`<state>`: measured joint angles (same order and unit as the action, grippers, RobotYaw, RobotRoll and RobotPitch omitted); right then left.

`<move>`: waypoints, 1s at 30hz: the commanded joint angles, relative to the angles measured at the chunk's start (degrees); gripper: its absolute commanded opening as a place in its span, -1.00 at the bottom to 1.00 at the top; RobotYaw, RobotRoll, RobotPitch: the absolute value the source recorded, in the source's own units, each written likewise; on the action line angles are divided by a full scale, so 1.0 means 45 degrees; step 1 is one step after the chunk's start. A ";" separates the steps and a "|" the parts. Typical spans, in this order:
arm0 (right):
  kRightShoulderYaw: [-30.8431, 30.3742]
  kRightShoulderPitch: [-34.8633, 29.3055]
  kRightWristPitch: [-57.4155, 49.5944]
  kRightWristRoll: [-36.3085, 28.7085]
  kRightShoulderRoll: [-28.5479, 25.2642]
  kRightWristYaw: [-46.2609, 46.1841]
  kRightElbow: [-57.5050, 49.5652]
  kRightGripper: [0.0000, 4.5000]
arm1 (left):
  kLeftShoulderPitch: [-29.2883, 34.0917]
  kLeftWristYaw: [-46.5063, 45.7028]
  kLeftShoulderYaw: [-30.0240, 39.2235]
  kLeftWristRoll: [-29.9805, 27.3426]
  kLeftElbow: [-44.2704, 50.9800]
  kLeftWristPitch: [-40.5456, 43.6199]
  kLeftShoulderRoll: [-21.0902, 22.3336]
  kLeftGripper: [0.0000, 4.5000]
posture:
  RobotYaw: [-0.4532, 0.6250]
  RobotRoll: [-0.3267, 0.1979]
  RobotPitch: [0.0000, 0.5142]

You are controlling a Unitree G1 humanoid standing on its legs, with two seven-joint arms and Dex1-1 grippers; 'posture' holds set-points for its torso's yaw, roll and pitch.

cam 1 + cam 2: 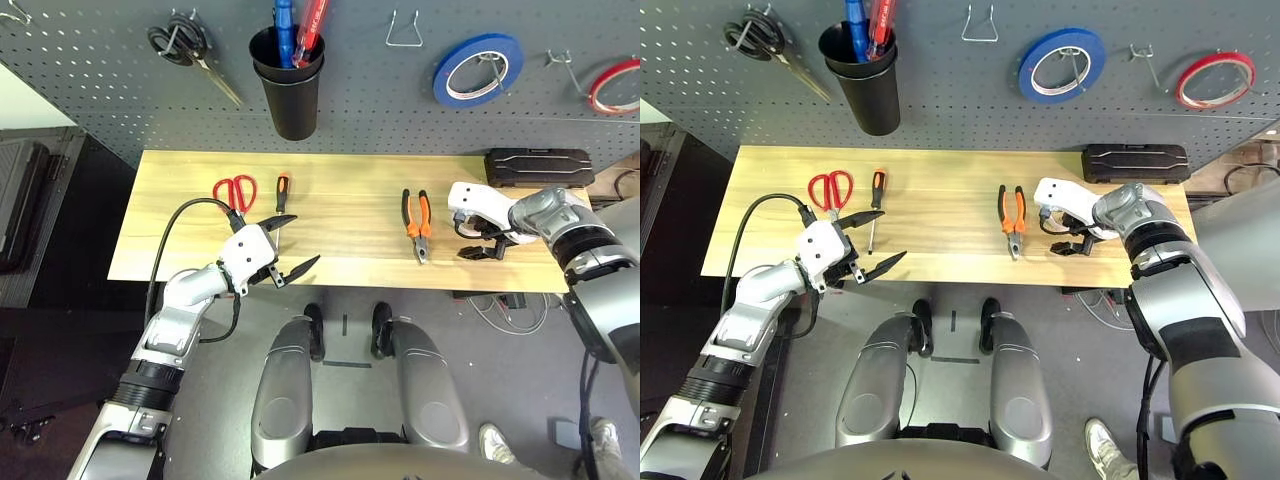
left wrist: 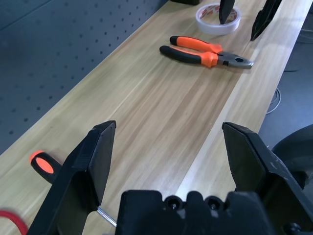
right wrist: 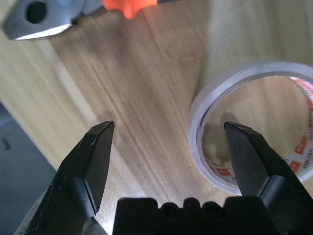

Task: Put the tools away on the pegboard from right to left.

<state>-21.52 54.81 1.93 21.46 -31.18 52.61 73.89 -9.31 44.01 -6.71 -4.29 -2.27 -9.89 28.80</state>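
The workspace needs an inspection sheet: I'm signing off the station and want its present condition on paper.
Surface: light wooden tabletop, no spills seen
Job's things: red-handled scissors, screwdriver, orange-and-black pliers and white tape roll on the tabletop
Clutter: black case at the back right
Grippers: left open, empty; right open, one finger over the tape roll's hole
Cables: black cable looping at left forearm; pale cable on floor
Surroundings: pegboard behind; a person's shoes at right

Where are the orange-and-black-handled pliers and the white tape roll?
Orange-and-black-handled metal pliers [image 1: 424,214]: left eye view, on the right handle.
White round tape roll [image 3: 196,128]: right wrist view, on its outer rim.
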 commanded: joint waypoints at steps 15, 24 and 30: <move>0.0709 -0.0595 -0.0190 0.0031 -0.0221 -0.1092 0.0284 -0.79 | 0.0057 -0.0017 -0.0141 -0.0071 0.0442 0.0374 -0.0179 1.00 | 0.07 0.25 0.58; 0.1943 -0.1509 0.0050 -0.0854 -0.1216 -0.1600 -0.1033 -0.99 | -0.0365 -0.0041 -0.0192 -0.0032 0.0006 0.0091 -0.0399 1.00 | 0.05 0.25 0.41; 0.3444 -0.5171 -0.0613 -0.2095 -0.2052 -0.2186 -0.7157 -0.99 | -0.0703 -0.0121 -0.0205 -0.0003 -0.0484 -0.0246 -0.0632 1.00 | 0.03 0.25 0.28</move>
<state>-7.71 36.25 0.84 13.91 -39.52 43.66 48.99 -13.41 43.27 -6.95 -4.43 -3.33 -10.00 26.23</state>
